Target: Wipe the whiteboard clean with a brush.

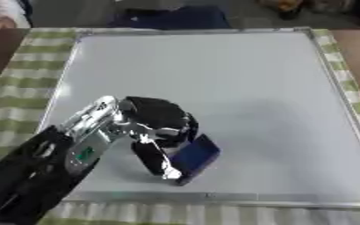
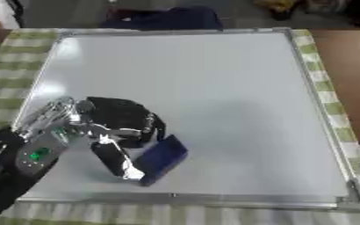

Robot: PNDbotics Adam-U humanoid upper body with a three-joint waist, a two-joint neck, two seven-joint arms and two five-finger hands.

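The robot's left hand (image 1: 161,127) reaches in from the lower left, its fingers and thumb curled round a dark blue eraser block, the brush (image 1: 194,158) of the task. The block sits just below and to the right of the palm, tilted, with its lower edge on or close to the whiteboard (image 1: 237,79); whether it is actually touching cannot be told. Held this way, the flat face probably points down at the board so that a sweep of the arm would drag it across the surface.

The whiteboard lies flat under the hand and stretches well away above and to the right of it, on a green and white checked cloth (image 1: 22,66) that likely keeps it from sliding. No marks show on the board from here, so the wiping seems nearly or fully done.

There is one brush, one whiteboard and one hand in full view; the right hand shows only in part, at the right edge of the right eye view.
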